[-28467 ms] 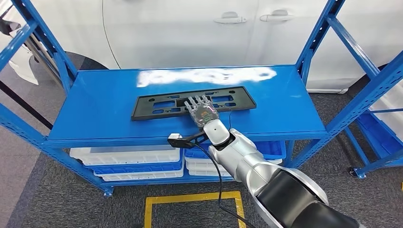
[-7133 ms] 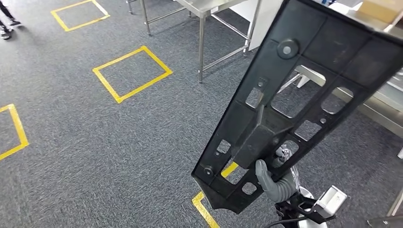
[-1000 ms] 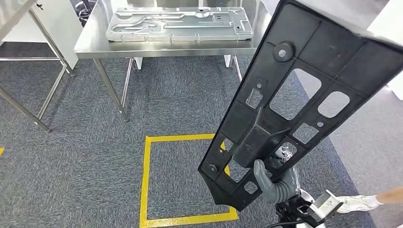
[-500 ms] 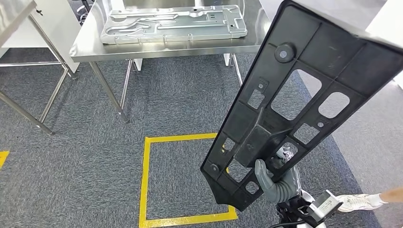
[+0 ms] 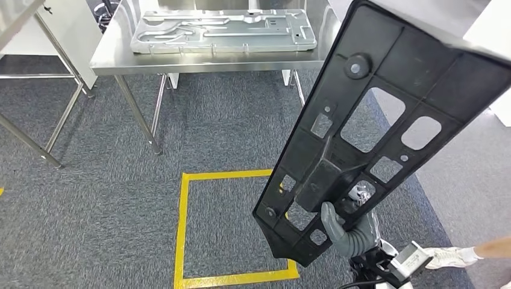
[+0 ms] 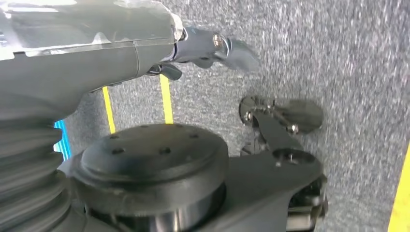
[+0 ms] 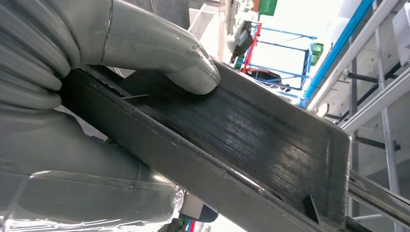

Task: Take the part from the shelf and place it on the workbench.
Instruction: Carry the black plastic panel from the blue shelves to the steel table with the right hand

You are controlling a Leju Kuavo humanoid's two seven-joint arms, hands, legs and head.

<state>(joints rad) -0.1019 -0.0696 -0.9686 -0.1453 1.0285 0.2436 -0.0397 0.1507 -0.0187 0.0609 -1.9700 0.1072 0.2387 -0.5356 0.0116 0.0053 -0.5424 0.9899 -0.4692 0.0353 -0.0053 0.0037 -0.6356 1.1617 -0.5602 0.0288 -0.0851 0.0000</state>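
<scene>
My right hand (image 5: 344,232) grips the long black plastic part (image 5: 422,66) near its lower end and holds it upright and tilted, low on the right of the head view. In the right wrist view the thumb (image 7: 164,53) presses on the part's ribbed edge (image 7: 251,140). The steel workbench (image 5: 205,63) stands ahead at the far side of the carpet, well beyond the part. My left hand (image 6: 96,53) hangs over the carpet with nothing in it.
A pressed metal panel (image 5: 223,30) lies on the workbench. A yellow tape square (image 5: 181,229) marks the carpet in front of me. A second steel table (image 5: 24,18) stands at the far left. A person's shoe (image 5: 446,257) is at the lower right.
The whole view has changed from the blue shelf, where the part lay, to the workbench. My right hand has since taken hold of the part.
</scene>
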